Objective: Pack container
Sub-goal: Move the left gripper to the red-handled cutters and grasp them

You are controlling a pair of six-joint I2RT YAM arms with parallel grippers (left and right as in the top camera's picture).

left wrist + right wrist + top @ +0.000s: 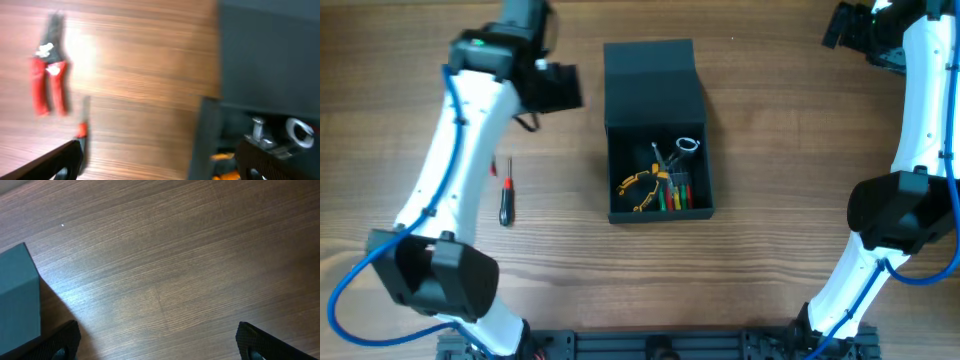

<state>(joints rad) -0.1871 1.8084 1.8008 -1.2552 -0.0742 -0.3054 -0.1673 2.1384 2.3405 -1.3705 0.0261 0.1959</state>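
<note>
The dark teal-grey container [660, 213] stands open at the table's middle, its lid [650, 75] tipped back. Inside lie orange-handled pliers [640, 187], a metal tool [685, 147] and coloured-handled tools. My left gripper [558, 88] hovers just left of the lid, open and empty. In the left wrist view [160, 167] its fingers straddle the container's wall [205, 135]. My right gripper [845, 30] is at the far right corner; it is open and empty over bare wood in the right wrist view [160, 347]. The lid's corner [17, 300] shows at that view's left.
A black-handled screwdriver [506, 202] lies on the table left of the container, also blurred in the left wrist view [82, 135]. Red-handled pliers [48, 75] lie beyond it, mostly hidden under my left arm in the overhead view [492, 168].
</note>
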